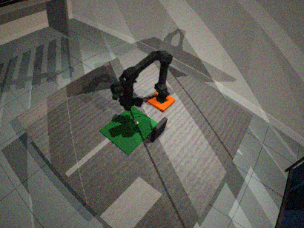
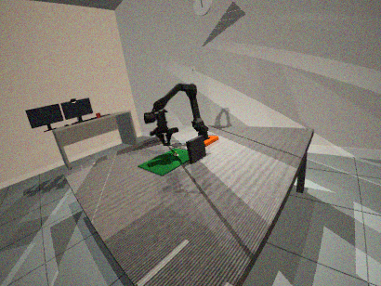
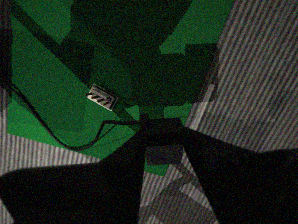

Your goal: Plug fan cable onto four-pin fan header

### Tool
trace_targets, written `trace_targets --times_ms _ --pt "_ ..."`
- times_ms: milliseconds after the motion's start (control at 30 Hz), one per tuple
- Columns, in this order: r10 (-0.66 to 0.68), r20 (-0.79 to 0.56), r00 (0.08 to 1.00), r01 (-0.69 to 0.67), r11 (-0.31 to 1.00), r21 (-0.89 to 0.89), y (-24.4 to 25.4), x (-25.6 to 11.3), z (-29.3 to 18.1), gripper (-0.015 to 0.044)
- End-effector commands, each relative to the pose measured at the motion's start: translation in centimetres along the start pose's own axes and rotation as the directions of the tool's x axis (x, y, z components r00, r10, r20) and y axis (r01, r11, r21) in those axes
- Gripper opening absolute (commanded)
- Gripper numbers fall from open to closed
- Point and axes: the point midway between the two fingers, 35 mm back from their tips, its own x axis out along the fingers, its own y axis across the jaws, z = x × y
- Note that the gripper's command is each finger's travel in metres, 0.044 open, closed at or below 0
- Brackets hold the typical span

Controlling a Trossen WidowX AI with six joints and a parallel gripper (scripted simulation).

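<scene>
The green board (image 1: 129, 148) (image 2: 160, 171) (image 3: 22, 125) lies on the table. Its small pale pin header (image 1: 136, 122) (image 2: 176, 154) (image 3: 101, 97) is uncovered, with dark slanted pins or stripes showing in the wrist view. My gripper (image 1: 130, 107) (image 2: 167, 142) (image 3: 162, 133) is shut on the dark plug (image 3: 162, 125), above the board and apart from the header, which lies up and left of the plug in the wrist view. The black cable (image 3: 75, 148) runs left from the plug in a loose curve. The plug's underside is hidden.
The dark square fan (image 1: 159, 129) (image 2: 196, 149) stands upright at the board's edge. The orange base plate (image 1: 164, 107) (image 2: 212, 139) is under the arm's foot. The arm's shadow falls across the board.
</scene>
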Motion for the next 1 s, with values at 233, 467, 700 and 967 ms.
trace_targets --times_ms 233,467,700,967 --pt "0.040 0.117 0.992 -0.043 0.999 0.030 -0.5 1.4 0.3 0.0000" --pt "0.057 0.192 0.980 -0.067 0.997 0.046 -0.8 2.1 0.5 0.0000" --pt "0.070 0.268 0.961 -0.089 0.994 0.058 -1.1 2.7 0.6 0.0000" --pt "0.079 0.353 0.932 -0.109 0.992 0.065 -1.5 3.3 0.6 0.0000"
